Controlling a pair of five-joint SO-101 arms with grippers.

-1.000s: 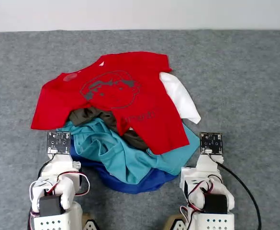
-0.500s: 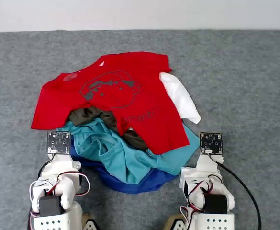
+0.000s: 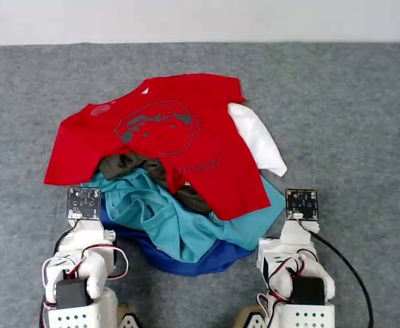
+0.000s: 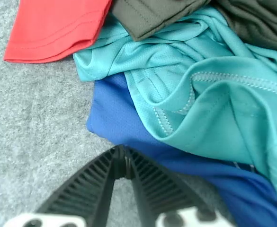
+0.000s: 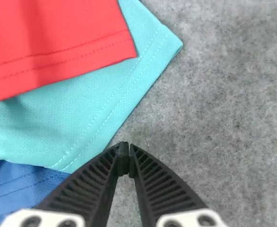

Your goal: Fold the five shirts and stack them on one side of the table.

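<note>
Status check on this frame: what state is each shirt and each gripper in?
red shirt: unfolded, spread over the others
white shirt: unfolded, mostly covered by the red shirt
brown shirt: crumpled, under the red shirt
teal shirt: crumpled, unfolded
blue shirt: unfolded, under the teal shirt
left gripper: shut, empty
right gripper: shut, empty

Heaped shirts (image 3: 179, 150) centrally; open grey table (image 3: 350, 102) left, right and beyond.

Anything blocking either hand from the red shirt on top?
Nothing lies over the red shirt; it is topmost. The right hand is at the teal shirt corner, with the red hem just beyond. The left hand is at the blue shirt edge, with teal between it and the red sleeve.
</note>
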